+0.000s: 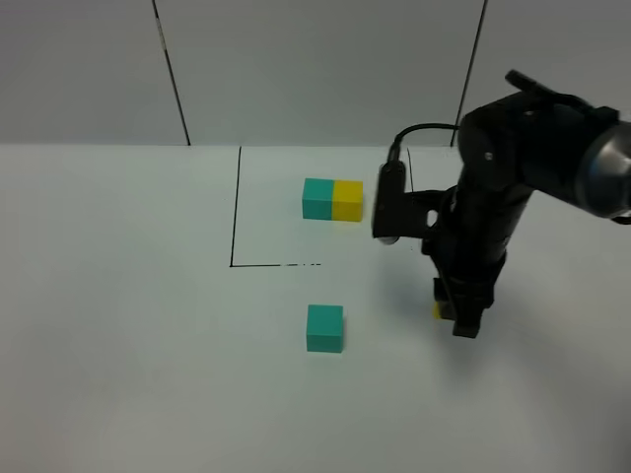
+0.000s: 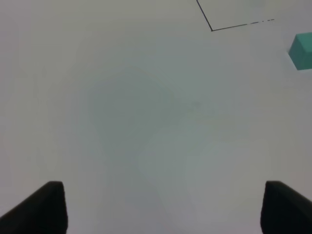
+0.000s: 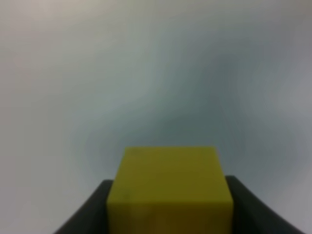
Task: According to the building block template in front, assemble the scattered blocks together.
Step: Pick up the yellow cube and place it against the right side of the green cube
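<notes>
exterior high | white table (image 1: 118,345) | right end effector (image 1: 459,320) holds block (image 3: 169,187) | left end effector (image 2: 161,207) spread

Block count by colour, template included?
Teal: 2 (template teal block, loose teal block)
Yellow: 2 (template yellow block, loose yellow block)
Total: 4

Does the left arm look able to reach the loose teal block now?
Probably yes: the left gripper has its jaws open over bare table, and nothing lies between it and the teal block; the right gripper holds the yellow block off to one side.
</notes>
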Robot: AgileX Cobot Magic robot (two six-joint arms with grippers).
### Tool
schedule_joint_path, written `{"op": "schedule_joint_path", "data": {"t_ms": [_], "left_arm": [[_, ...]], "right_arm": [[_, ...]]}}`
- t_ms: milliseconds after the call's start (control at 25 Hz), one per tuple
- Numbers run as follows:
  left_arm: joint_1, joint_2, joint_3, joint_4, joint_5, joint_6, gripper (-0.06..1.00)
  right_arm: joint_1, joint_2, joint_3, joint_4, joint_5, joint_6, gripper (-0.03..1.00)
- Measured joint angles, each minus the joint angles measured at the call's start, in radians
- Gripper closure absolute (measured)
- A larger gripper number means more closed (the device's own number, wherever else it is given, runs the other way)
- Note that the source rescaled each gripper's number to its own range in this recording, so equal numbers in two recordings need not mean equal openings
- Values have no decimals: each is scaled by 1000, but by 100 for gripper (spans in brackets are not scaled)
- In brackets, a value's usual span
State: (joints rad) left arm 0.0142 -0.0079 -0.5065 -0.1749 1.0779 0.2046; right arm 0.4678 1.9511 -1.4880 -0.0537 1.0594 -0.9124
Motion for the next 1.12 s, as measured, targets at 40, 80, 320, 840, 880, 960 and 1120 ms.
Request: {"op": "schedule_joint_path", "data": {"t_ms": [40, 80, 320, 840, 880, 960, 1120], "left_arm": [[0, 0, 0, 0, 0, 0, 18], [0, 0, 0, 0, 0, 0, 18], [0, 0, 0, 0, 0, 0, 18], [0, 0, 0, 0, 0, 0, 19], [0, 0, 0, 0, 0, 0, 19], [0, 0, 0, 0, 0, 0, 19], [0, 0, 0, 0, 0, 0, 19]], "right_arm": [[17, 23, -22, 0, 11, -12, 95], [32, 49, -49, 0, 20, -18, 95], [64, 182, -193, 32, 75, -27, 96], [78, 295, -236, 113, 23, -28, 96], [84, 297, -236, 115, 18, -28, 96], [88, 309, -236, 124, 7, -28, 96], [93, 325, -236, 142, -5, -27, 96]]}}
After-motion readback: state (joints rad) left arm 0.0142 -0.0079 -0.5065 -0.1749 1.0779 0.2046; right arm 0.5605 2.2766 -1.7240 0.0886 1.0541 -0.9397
